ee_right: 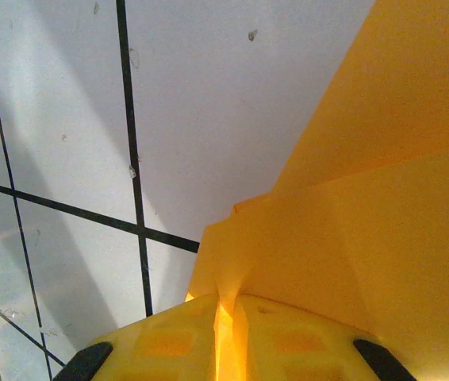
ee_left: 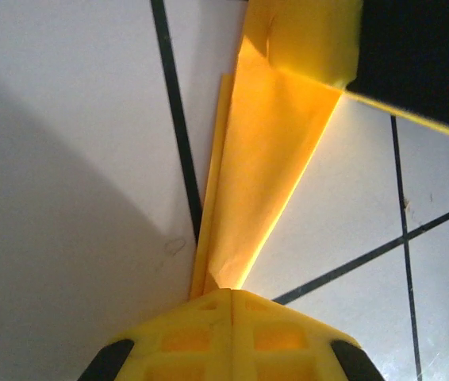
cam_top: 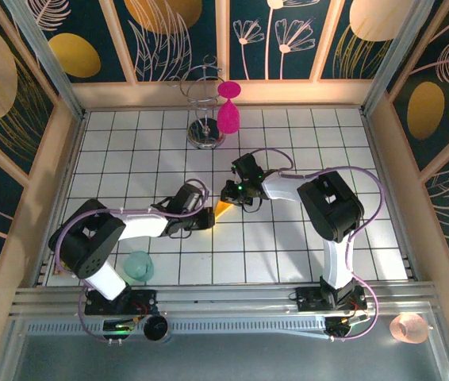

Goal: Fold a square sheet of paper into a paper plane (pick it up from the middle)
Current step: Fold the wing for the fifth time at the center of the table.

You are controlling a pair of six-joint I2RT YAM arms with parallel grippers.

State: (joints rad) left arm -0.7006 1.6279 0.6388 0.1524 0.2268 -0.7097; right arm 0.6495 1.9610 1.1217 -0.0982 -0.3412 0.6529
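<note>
The thin, creased orange-yellow paper dart (ee_left: 272, 175) sits near the middle of the white gridded worktop (cam_top: 288, 254), spanning the gap between both arms. Whether it touches the tiles is hard to tell. The left pincer (ee_left: 231, 300) is clamped on its narrow tip, and the right pincer (ee_right: 224, 305) is still partly open around the wider, layered end. If the arms pull apart, the paper could tear or slip free at the tip. An uneven twist might spring the creases open.
</note>
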